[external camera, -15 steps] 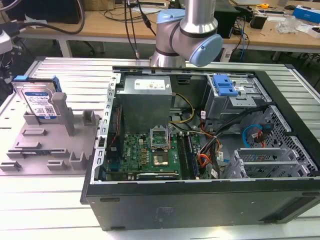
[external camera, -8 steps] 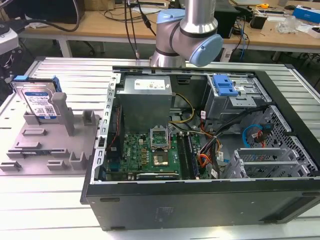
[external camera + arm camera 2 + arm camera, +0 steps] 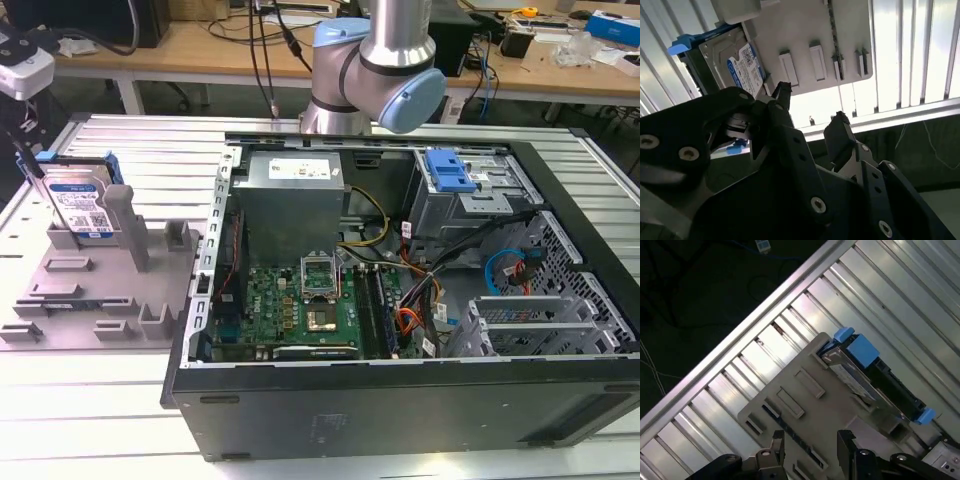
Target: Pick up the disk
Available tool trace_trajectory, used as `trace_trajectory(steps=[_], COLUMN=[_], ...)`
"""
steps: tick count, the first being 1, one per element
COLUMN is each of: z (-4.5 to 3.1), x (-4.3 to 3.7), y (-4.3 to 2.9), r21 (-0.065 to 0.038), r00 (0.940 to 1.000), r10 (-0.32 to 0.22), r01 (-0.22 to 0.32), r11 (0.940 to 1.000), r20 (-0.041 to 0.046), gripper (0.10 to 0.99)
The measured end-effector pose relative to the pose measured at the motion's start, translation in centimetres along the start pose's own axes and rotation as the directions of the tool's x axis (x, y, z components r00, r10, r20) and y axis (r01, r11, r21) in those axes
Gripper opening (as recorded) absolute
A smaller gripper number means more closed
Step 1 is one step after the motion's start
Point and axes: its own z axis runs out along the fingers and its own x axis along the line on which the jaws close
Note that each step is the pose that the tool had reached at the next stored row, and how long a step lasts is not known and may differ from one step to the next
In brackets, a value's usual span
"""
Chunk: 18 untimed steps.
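Gripper [image 3: 812, 107] jaws stand apart in both wrist views, with nothing between them: the claw is released and empty. It hangs over the grey fixture [image 3: 805, 405], apart from the disk [image 3: 740, 65].

The disk stands on edge in a slot of the fixture at the exterior view's left, label side facing that camera. Blue side rails [image 3: 860, 349] run along its edges. A tall grey post [image 3: 128, 225] rises just beside it, on the exterior view's right of the disk; whether the two touch cannot be told. The fixture lies flat on the slatted metal table [image 3: 130, 135]. The open computer case [image 3: 400, 300] sits beside the fixture, toward the exterior view's right.

Judged from this layout, the step in hand is the approach. To do it well:
- Centre the open jaws over the disk's upper edge.
- Square the fingertips [image 3: 784, 92] to the disk's flat faces.
- Keep the finger nearest the post clear of it.
- Keep any pull in line with the slot, since a tilted pull could bind the rails.
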Motion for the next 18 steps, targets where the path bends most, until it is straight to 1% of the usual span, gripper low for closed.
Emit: trace_trajectory(steps=[1,3,5,7,8,11,13,15,17,18], z=[0.01,0.01,0.01,0.02,0.02,0.03,0.04,0.05,0.07,0.08], x=[0.00,0.00,0.00,0.00,0.00,0.00,0.00,0.00,0.00,0.00], y=[0.00,0.00,0.00,0.00,0.00,0.00,0.00,0.00,0.00,0.00], r21=[0.000,0.000,0.000,0.001,0.001,0.001,0.000,-0.001,-0.001,-0.001], r00=[0.9995,0.9970,0.9929,0.9869,0.9821,0.9704,0.9553,0.9314,0.9060,0.8973], r10=[-0.033,-0.077,-0.119,-0.161,-0.188,-0.241,-0.296,-0.364,-0.423,-0.441], r01=[0.033,0.077,0.119,0.161,0.188,0.242,0.296,0.364,0.423,0.441], r11=[0.9995,0.9970,0.9929,0.9869,0.9821,0.9704,0.9553,0.9314,0.9061,0.8974], r20=[-0.0012,-0.0029,-0.0041,-0.0053,-0.0062,-0.0081,-0.0102,-0.0128,-0.0150,-0.0156], gripper=[0.541,0.541,0.541,0.541,0.541,0.541,0.541,0.541,0.541,0.541])
